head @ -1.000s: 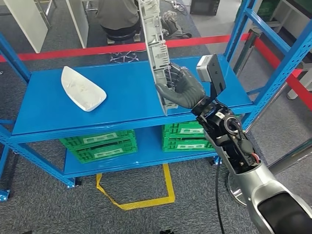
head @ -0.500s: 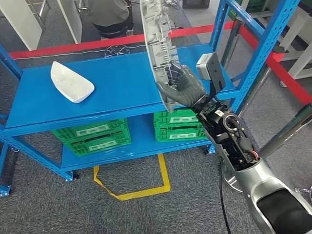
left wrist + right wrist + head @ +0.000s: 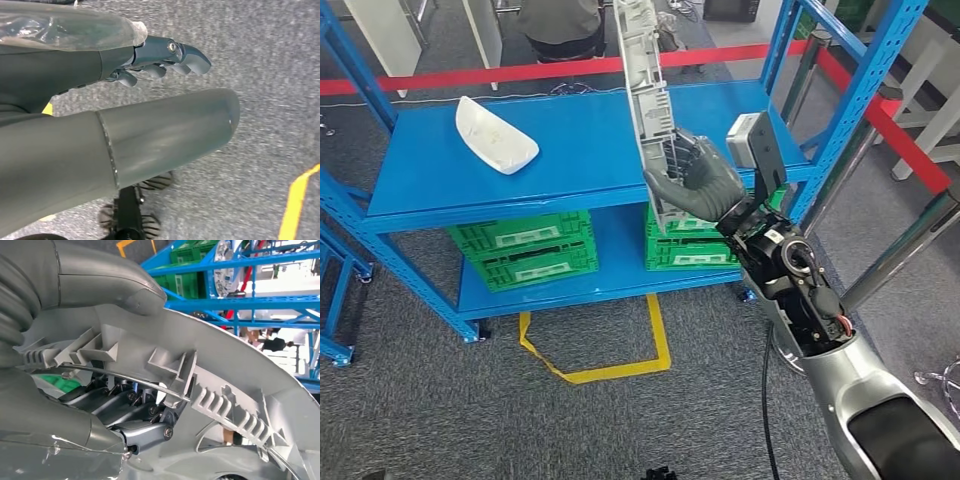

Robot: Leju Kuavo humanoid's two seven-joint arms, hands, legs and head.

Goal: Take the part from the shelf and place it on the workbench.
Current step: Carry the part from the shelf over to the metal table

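My right hand (image 3: 697, 180) grips a long grey ribbed plastic part (image 3: 646, 95) by its lower end and holds it upright in the air in front of the blue shelf (image 3: 576, 150). Up close, the part (image 3: 226, 375) runs across the right wrist view with my thumb (image 3: 113, 285) pressed on its rim and fingers behind it. A second, white curved part (image 3: 496, 136) lies on the shelf's top board at the left. My left hand (image 3: 113, 125) hangs over grey carpet with its fingers (image 3: 181, 55) apart, holding nothing.
Green crates (image 3: 524, 250) sit on the shelf's lower board. A yellow floor marking (image 3: 599, 350) lies in front of the shelf. A red barrier band (image 3: 509, 72) runs behind it, with a seated person (image 3: 561, 25) beyond. Blue uprights (image 3: 848, 110) stand at the right.
The whole view has shifted, so the camera moved; the shelf now sits a little farther right and higher. My right hand keeps its grip on the grey part.
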